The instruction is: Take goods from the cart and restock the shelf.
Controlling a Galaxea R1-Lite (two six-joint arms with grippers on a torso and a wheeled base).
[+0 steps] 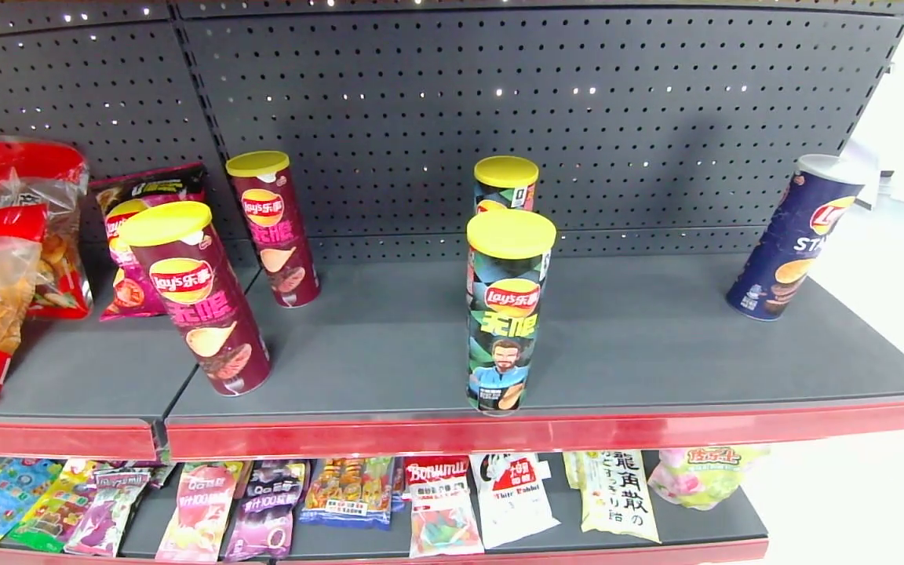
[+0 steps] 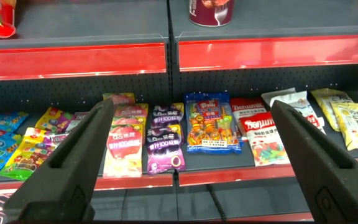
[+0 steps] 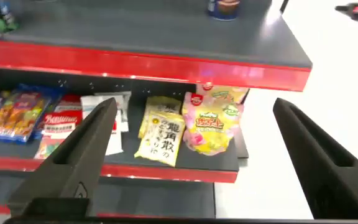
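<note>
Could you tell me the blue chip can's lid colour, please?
White lid on the dark blue cardboard can; head view.

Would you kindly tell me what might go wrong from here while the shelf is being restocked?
1. The front green can stands near the shelf's red lip; a nudge could tip it off.
2. The front maroon can also sits near that edge.
3. The left gripper and right gripper, both open and empty, face the lower shelf; rising, they might catch that lip.
</note>
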